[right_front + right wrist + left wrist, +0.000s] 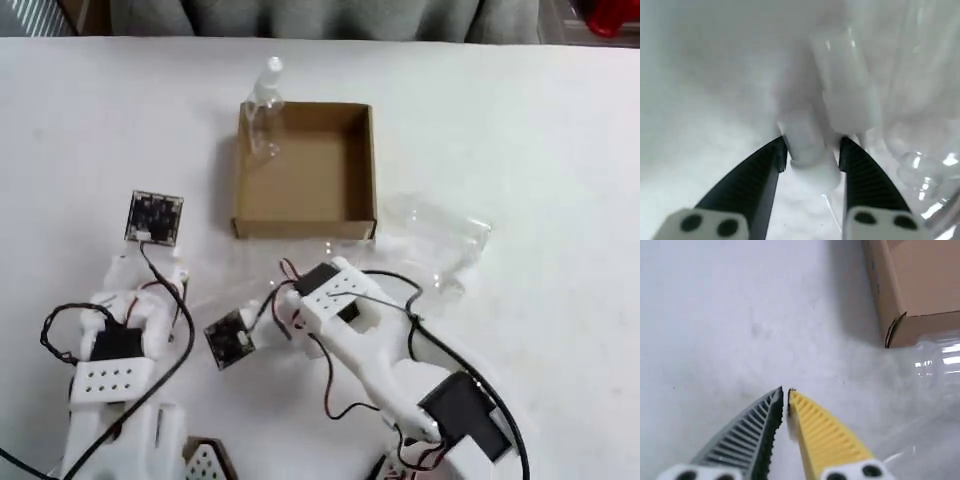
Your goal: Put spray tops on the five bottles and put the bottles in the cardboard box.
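Observation:
The cardboard box [305, 215] sits open at mid-table, and its near corner [900, 305] appears in the left wrist view. One clear bottle with a white spray top [266, 98] stands upright at the box's far left corner. Clear bottles [440, 235] lie on the table right of the box, and part of one [940, 360] lies close to the box corner. My right gripper [812, 150] is shut on a white spray top [810, 145], its black fingers [760, 175] pressing both sides. More clear plastic [920, 100] lies just beyond. My left gripper [785, 392] is shut and empty above bare table.
The left arm [115, 345] is at the near left and the right arm [370, 345] at near centre, trailing black and red cables. The white table [540, 120] stretches out on both sides of the box.

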### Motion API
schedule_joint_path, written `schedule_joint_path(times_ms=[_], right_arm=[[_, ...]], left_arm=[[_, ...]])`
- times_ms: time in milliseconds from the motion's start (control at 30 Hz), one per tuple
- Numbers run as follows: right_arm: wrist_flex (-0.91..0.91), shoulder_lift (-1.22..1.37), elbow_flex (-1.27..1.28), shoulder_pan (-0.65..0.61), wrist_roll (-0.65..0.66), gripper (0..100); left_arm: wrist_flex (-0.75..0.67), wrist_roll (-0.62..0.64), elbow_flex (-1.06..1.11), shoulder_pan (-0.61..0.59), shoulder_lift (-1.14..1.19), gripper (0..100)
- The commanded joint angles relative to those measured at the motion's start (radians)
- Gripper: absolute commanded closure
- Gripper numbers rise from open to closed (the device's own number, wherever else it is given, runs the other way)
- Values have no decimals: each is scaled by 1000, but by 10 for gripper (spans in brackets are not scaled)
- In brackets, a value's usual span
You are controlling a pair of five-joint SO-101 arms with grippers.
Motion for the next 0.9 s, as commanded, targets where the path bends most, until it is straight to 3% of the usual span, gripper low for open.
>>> schedule_joint_path(times_ms=[0, 100, 233, 433, 667, 867], right_arm=[[-5, 5, -60, 16, 0, 897], [38, 5, -103, 16, -2, 990], [151, 5, -186, 30, -21, 986], [329, -65, -364, 99, -175, 983], [529, -255, -499, 275, -301, 983], [710, -418, -529, 532, -405, 983]], left_arm=[[-2, -12, -32, -10, -28, 977], [-5, -12, -32, -10, -28, 977], [-6, -12, -32, -10, -28, 977], [-6, -12, -32, -10, -28, 976], [-6, -14, -32, -13, -28, 976], [-5, -14, -31, -13, -28, 976]])
